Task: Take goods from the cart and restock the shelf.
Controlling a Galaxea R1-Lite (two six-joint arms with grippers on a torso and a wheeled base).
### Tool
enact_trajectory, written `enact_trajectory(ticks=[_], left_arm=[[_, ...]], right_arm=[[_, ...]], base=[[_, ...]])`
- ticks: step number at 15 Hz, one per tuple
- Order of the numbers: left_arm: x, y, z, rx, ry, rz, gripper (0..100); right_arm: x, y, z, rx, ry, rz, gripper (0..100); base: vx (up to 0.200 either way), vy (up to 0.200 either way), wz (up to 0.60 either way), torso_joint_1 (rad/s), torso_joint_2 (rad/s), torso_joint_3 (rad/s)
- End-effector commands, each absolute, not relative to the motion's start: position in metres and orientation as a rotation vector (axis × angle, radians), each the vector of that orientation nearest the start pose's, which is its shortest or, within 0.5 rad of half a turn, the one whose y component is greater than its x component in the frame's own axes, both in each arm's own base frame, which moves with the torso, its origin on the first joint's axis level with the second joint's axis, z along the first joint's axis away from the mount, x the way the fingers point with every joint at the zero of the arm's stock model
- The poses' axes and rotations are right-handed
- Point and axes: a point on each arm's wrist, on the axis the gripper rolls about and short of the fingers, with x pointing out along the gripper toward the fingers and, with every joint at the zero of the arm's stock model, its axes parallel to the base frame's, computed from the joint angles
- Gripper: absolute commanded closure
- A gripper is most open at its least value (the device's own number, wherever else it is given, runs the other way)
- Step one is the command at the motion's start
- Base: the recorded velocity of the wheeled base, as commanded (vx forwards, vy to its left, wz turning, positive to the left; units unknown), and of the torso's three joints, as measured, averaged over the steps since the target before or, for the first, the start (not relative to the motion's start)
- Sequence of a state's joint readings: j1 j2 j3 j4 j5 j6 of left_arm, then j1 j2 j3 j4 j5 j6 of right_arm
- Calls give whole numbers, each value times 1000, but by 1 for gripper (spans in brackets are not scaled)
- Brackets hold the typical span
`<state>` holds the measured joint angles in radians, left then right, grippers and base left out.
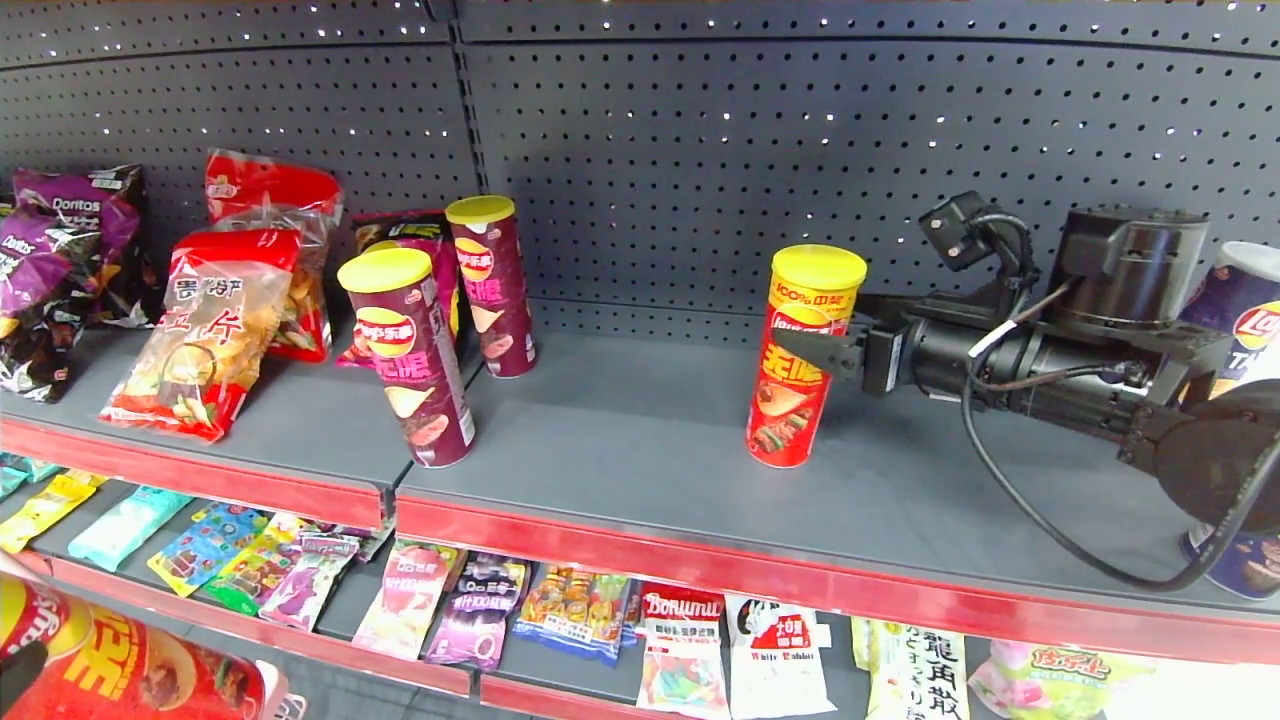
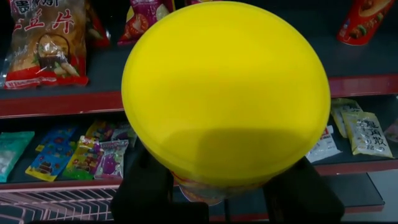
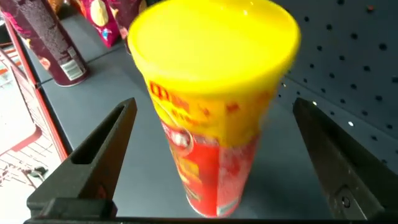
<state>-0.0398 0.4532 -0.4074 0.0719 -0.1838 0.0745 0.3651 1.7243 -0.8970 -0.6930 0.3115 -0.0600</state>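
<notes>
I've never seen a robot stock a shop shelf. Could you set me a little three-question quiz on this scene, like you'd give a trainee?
1. True or false: the right gripper is clamped shut on the red can.
2. How many purple cans with yellow lids stand on the top shelf, left of the red can? A) one B) two C) four
3. Fill in: the left gripper holds a lifted can whose lid is ___.

Key
1. False: its fingers stand open, one on each side of the upright can.
2. B
3. yellow
</notes>
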Motion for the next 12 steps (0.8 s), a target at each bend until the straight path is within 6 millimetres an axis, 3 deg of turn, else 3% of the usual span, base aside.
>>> enact_trajectory(ticks=[1,6,7,12], left_arm=[[10,-5,186,66,113,-228,100],[9,-4,186,65,110,-228,100],[9,-4,186,65,110,-228,100],[10,-5,186,65,111,-228,100]], right_arm=[[303,127,204,-62,117,690,0],[309,134,199,-64,126,704,0],[310,135,198,-68,128,704,100],[299,138,205,-68,110,727,100]], base=[[0,0,0,0,0,0],[0,0,0,0,0,0],[0,0,0,0,0,0],[0,0,0,0,0,0]])
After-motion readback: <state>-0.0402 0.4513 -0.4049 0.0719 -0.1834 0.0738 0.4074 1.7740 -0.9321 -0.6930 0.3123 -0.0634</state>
